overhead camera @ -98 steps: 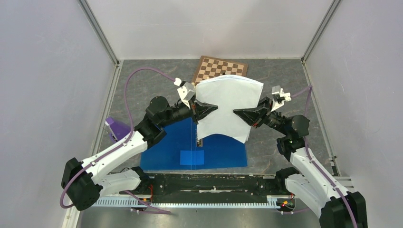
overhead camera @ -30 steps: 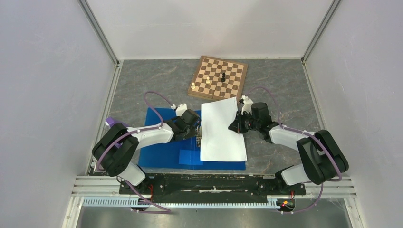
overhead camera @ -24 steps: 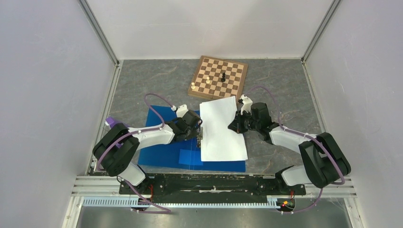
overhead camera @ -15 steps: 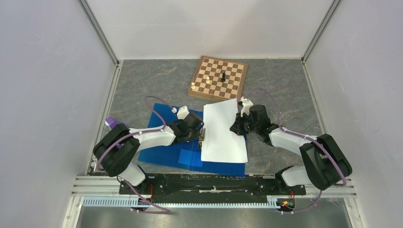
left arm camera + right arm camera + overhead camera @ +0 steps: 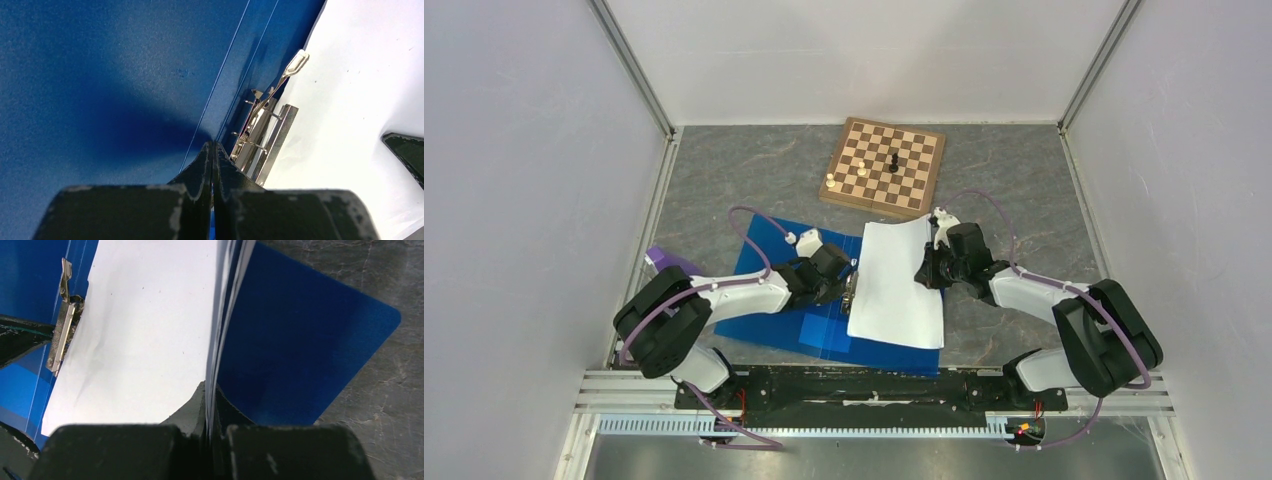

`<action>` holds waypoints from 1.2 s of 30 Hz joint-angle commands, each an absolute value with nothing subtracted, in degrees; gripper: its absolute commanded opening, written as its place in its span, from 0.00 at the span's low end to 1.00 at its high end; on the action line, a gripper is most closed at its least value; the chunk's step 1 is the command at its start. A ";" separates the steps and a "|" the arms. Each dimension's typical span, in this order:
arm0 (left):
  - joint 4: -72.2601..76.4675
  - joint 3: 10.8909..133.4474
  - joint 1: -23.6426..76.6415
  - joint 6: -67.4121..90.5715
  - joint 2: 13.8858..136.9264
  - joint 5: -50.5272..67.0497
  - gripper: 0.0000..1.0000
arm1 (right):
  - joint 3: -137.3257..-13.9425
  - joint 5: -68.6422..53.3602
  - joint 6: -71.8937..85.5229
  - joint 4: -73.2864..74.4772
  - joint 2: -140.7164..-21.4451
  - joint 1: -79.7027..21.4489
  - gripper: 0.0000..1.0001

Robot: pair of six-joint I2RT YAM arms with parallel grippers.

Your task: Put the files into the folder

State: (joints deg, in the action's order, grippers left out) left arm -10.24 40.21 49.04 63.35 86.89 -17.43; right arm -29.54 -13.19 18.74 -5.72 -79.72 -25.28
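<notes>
The blue folder point(image 5: 774, 305) lies open on the table, its metal clip point(image 5: 265, 135) along the spine. The white files point(image 5: 894, 285) rest on the folder's right half, their left edge beside the clip point(image 5: 62, 335). My right gripper point(image 5: 210, 385) is shut on the files' right edge point(image 5: 145, 330), which it lifts slightly off the blue cover point(image 5: 300, 340). My left gripper point(image 5: 214, 145) is shut, its tips low on the folder's blue inner face point(image 5: 100, 75) just left of the clip, with no paper seen between them. In the top view the two grippers point(image 5: 848, 280) point(image 5: 921, 270) flank the files.
A wooden chessboard point(image 5: 884, 165) with a few pieces lies just beyond the files. A purple object point(image 5: 667, 265) sits by the left wall. Grey walls enclose the table on three sides.
The files, earlier held up in the air between both grippers, have come down onto the folder's right half. Over the last second they slid slightly right and both arms sank lower.
</notes>
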 commanded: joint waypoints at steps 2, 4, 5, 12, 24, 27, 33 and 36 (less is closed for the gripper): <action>-11.69 39.18 50.32 64.58 86.09 -18.06 0.02 | -30.70 -16.61 21.11 -5.05 -77.38 -25.48 0.00; -11.69 39.76 51.29 65.99 86.92 -18.62 0.02 | -30.19 -17.20 22.52 -4.92 -76.76 -25.64 0.00; -11.95 40.05 51.74 66.80 87.16 -18.90 0.02 | -29.94 -17.30 23.10 -4.70 -76.33 -25.78 0.00; -13.72 41.68 55.09 75.14 88.85 -22.39 0.02 | -24.30 -16.15 27.64 -5.07 -73.29 -26.45 0.00; -8.88 44.35 57.64 82.53 91.63 -26.11 0.02 | -27.28 -7.63 24.58 -3.20 -82.97 -25.85 0.00; -8.63 45.79 57.62 83.22 92.28 -27.86 0.02 | -30.17 -6.76 23.47 -3.29 -87.73 -25.03 0.00; -8.48 49.91 57.48 80.00 93.72 -30.06 0.02 | -38.04 -3.16 19.54 -0.90 -94.31 -22.93 0.00; -10.52 51.87 57.48 76.00 93.74 -29.72 0.02 | -41.77 -2.59 16.99 1.48 -96.20 -22.25 0.00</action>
